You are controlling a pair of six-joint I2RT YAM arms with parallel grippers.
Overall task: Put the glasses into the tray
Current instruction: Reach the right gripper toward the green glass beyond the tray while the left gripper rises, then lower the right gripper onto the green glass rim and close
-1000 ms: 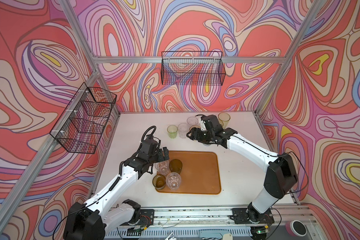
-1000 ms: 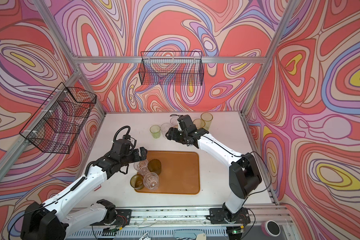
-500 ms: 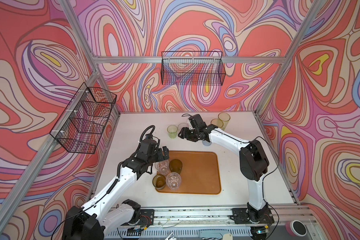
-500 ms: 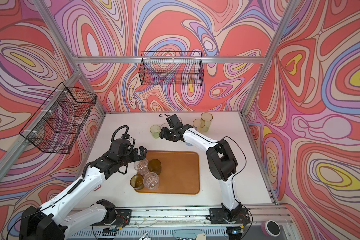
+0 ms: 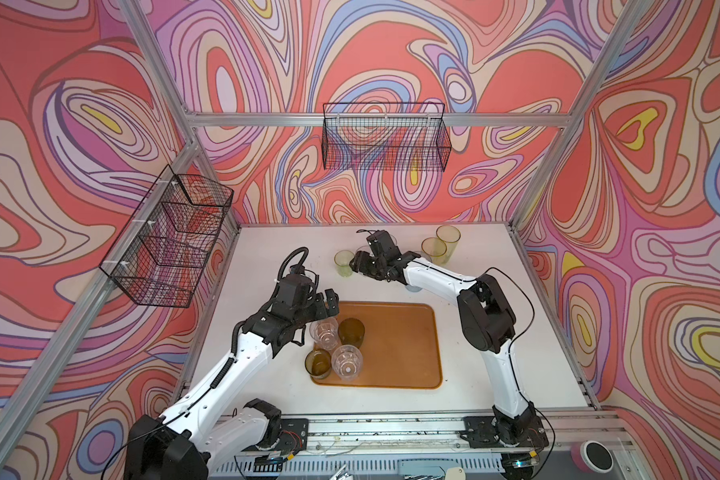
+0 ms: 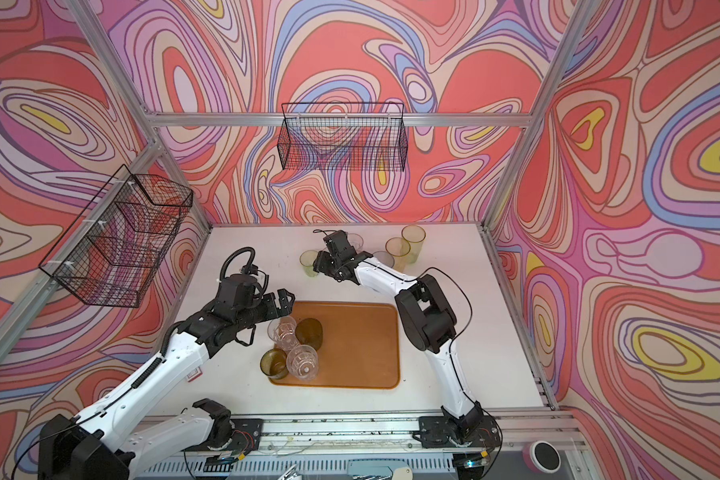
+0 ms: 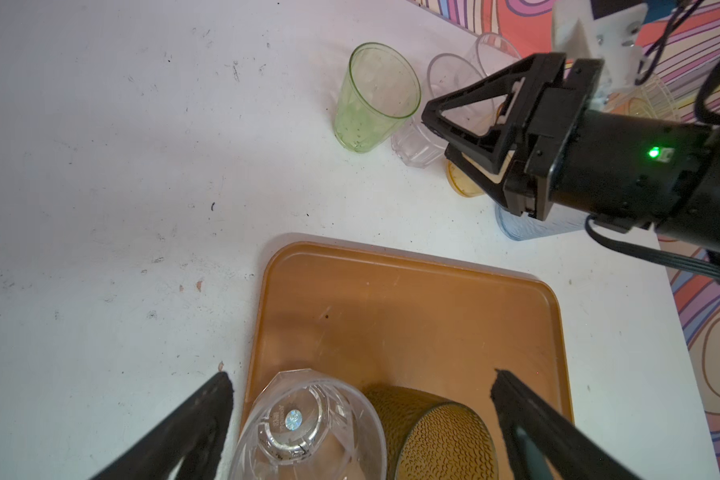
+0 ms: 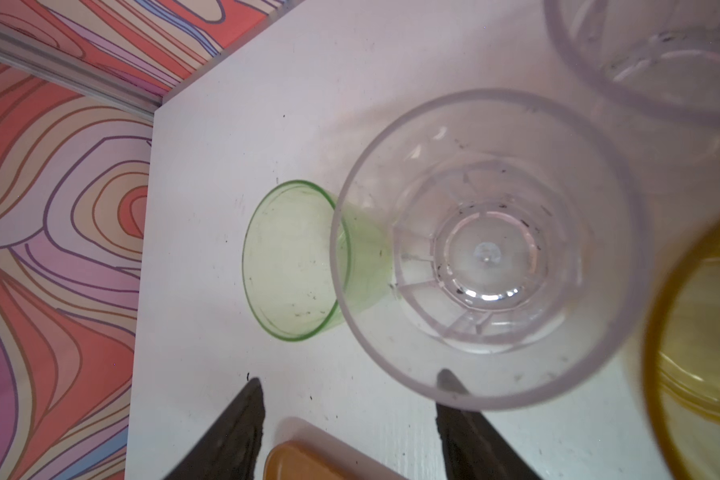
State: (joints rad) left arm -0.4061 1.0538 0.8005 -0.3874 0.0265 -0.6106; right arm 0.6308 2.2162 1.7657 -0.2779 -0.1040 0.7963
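Counting four glasses [image 5: 324,334] inside the tray [image 5: 395,349], bunched at its left end: two clear, two dark. Leaves the rest out on the surface [image 5: 262,266] beyond the tray's far edge: a green glass [image 8: 292,262], clear ones, tall yellow ones [image 5: 448,240], a pale blue one [image 7: 516,227]. Shows the left end effector [image 7: 360,380] wide open and empty over the tray. Has the right end effector [image 8: 350,384] with jaws apart at a clear glass [image 8: 487,249], not clamped on it. Looks roughly a third done.
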